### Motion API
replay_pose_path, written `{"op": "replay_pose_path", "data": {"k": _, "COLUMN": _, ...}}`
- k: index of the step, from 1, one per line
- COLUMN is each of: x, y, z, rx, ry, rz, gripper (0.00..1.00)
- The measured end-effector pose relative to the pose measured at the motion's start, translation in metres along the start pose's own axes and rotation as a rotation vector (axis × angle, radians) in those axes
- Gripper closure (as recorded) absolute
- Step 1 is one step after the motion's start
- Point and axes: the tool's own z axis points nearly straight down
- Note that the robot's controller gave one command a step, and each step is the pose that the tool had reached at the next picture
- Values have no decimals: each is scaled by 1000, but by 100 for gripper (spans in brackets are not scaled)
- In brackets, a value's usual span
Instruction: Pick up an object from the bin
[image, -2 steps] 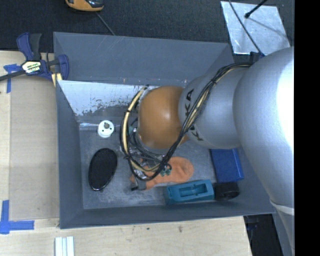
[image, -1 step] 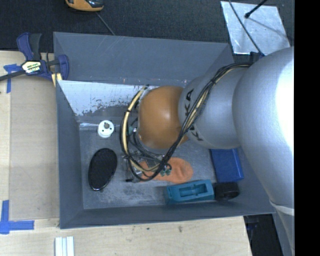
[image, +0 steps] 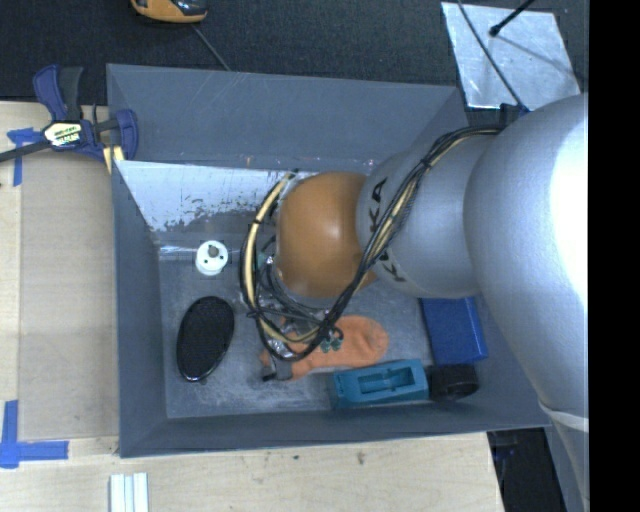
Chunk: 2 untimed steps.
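The grey bin (image: 140, 300) holds several items. The gripper (image: 272, 366) sits low near the floor centre, just beside the left end of the orange soft item (image: 358, 340). Whether the gripper is open or closed cannot be determined. Also inside the bin are a black oval pad (image: 205, 338), a white cap (image: 211, 257), a blue block (image: 452, 330) and a teal tool (image: 385, 385).

Black lettering on silver arm (image: 470, 210) — partly hidden, not legible; nothing else readable.

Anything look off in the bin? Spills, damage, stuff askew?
Nothing stands out. The black oval thing, white round cap, orange soft thing, teal tool and blue block lie loose in the bin. Only its far wall looks scuffed. The gripper sits low by the orange soft thing.
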Motion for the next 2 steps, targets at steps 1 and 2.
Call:
{"op": "replay_pose_path", "data": {"k": 1, "x": 0, "y": 0, "z": 0, "rx": 0, "ry": 0, "rz": 0, "gripper": 100}}
{"op": "replay_pose_path", "data": {"k": 2, "x": 0, "y": 0, "z": 0, "rx": 0, "ry": 0, "rz": 0, "gripper": 0}}
